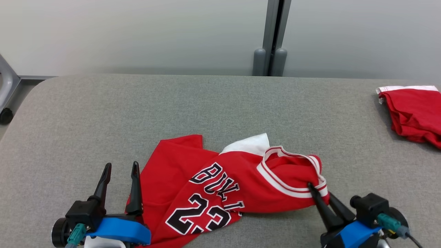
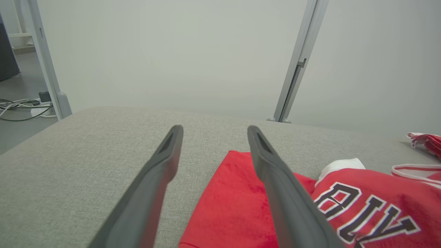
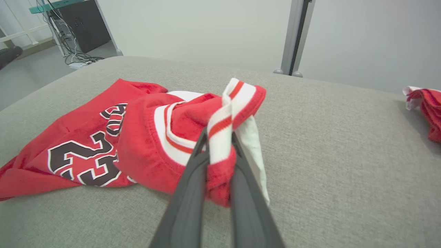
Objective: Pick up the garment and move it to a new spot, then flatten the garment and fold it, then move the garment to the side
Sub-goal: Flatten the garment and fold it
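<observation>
**Right gripper pinches the jersey's trim; left gripper stands apart beside the cloth**

The right gripper [image 1: 318, 191] reaches in from the lower right of the head view, its dark fingers angled up and to the left. Its jaws are drawn together on the white-and-red striped trim of the red jersey [image 1: 193, 179]. In the right wrist view the gripper [image 3: 220, 137] has the trim bunched between its fingers, and the band rises above the tips as a small raised fold. The left gripper [image 1: 122, 165] sits at the lower left with its fingers pointing up the view, spread wide and holding nothing. Its inner finger lies over the jersey's left edge; whether it touches the cloth cannot be told.

The jersey lies crumpled near the front of the grey padded table [image 1: 206, 103], between the two grippers. Black letters and the number 23, outlined in white, show at a slant. A white patch of cloth peeks out behind the striped opening. The left part lies flat, while the right part is gathered toward the pinch.

A second red garment [image 1: 417, 113] with a white edge lies well apart at the table's far right. Behind the table stand a pale wall and a grey metal post [image 1: 274, 34]. Cables [image 2: 20, 108] lie on the floor to the left.
</observation>
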Robot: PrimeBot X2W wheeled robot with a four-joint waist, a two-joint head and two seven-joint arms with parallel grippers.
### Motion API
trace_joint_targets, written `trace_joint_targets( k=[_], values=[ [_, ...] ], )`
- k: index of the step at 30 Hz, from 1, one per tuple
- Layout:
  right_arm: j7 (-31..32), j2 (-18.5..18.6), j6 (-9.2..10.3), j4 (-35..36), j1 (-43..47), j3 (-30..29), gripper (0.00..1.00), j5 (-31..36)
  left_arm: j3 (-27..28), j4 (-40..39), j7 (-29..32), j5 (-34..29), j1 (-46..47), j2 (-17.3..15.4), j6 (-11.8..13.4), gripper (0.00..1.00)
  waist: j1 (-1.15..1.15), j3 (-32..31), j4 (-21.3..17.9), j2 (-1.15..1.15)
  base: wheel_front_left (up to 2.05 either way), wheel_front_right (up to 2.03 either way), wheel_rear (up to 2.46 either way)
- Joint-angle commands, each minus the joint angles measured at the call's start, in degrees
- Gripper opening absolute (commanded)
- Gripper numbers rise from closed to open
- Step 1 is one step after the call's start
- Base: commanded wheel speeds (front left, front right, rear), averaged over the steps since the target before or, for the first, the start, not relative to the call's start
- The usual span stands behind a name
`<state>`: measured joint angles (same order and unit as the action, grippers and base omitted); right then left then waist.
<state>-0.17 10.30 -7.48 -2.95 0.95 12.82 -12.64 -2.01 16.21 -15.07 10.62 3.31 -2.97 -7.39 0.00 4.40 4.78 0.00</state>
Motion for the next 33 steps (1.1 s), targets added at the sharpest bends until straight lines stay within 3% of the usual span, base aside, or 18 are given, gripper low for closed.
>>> trace_joint_targets(
  k=[1, 8, 21, 22, 23, 28, 33],
  values=[
    [-0.49, 0.49, -0.03, -1.11, -1.10, -0.39, 0.00, -0.19, -0.06, -0.10, -0.15, 0.22, 0.61, 0.03, -0.13, 1.00, 0.00, 0.09, 0.19, 0.00, 0.00, 0.00, 0.00],
    [-4.23, 2.27, -0.03, -15.48, -10.60, -2.69, 0.00, -1.19, -1.44, 0.51, -0.15, 0.36, 1.92, -0.25, -0.13, 1.00, 0.00, 1.02, 2.20, 0.00, 0.00, 0.00, 0.00],
    [-11.21, 0.53, -0.02, -43.40, -27.44, -3.86, 0.00, -2.36, -3.20, 1.38, -0.14, 0.86, 2.68, -0.47, -0.13, 1.00, 0.00, 2.29, 7.22, 0.00, 0.00, 0.00, 0.00],
    [-11.63, 0.36, -0.02, -45.08, -28.24, -3.71, 0.45, -2.30, -3.19, 1.41, -0.15, 0.90, 2.56, -0.50, -0.13, 1.00, 0.00, 2.25, 7.32, 0.00, 0.00, 0.00, 0.00],
    [-12.12, 0.24, -0.02, -46.62, -28.99, -3.62, 1.00, -2.27, -3.22, 1.42, -0.14, 0.92, 2.43, -0.53, -0.13, 1.00, 0.00, 2.20, 7.40, 0.00, 0.00, 0.00, 0.00],
    [-14.39, 0.10, -0.03, -50.23, -29.88, -2.86, 1.00, -2.94, -2.53, 1.46, -0.15, 0.78, 1.60, -0.55, -0.13, 1.00, 0.00, 1.28, 6.67, 0.00, 0.00, 0.00, 0.00],
    [-15.04, 1.73, -0.02, -48.00, -26.40, -2.37, 1.00, -4.12, -2.00, 1.17, -0.14, 0.45, 0.96, -0.46, -0.13, 1.00, 0.00, 0.26, 5.46, 0.00, 0.00, 0.00, 0.00]
  ],
)
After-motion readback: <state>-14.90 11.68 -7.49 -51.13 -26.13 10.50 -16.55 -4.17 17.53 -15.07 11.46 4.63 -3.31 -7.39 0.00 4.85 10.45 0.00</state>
